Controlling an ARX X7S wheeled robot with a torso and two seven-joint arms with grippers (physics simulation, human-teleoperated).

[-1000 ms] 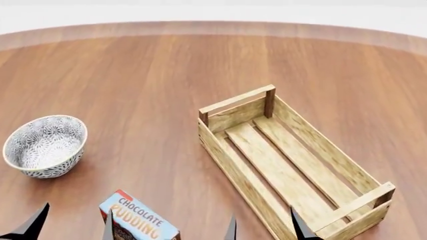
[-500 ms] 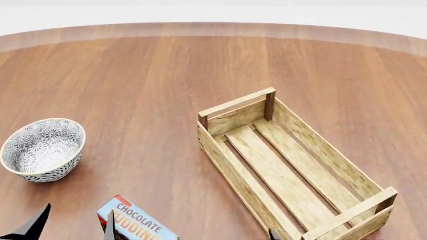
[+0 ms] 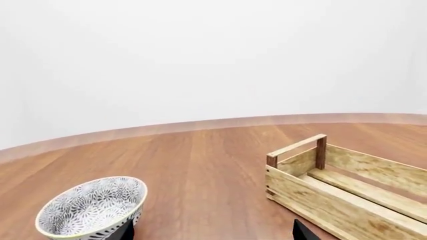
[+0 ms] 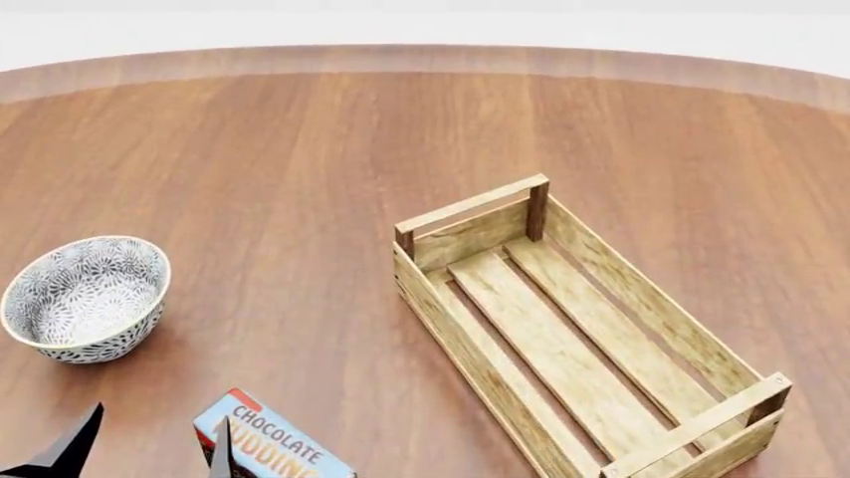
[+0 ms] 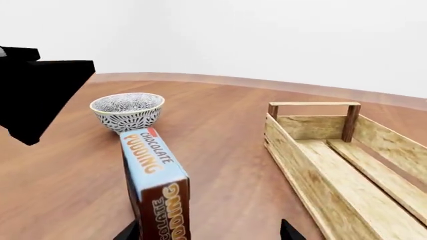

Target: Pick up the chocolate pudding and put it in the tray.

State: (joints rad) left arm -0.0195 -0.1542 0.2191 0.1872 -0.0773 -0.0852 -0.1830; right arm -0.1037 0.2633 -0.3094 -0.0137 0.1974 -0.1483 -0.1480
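The right pincer (image 5: 207, 232) is dropping out of the head view: a second ago both its tips were showing there, then only one, and now none. In its own camera its jaws are standing spread with nothing between them. The pudding (image 5: 155, 185) is standing on the table just ahead of it, nearer one finger, with the tray (image 5: 313, 170) further ahead on the other side. The left pincer (image 4: 146, 453) is holding where it was, also spread and empty, with the pudding just beside its inner tip. The right arm is probably lining up the grasp, and the pick is not yet done.
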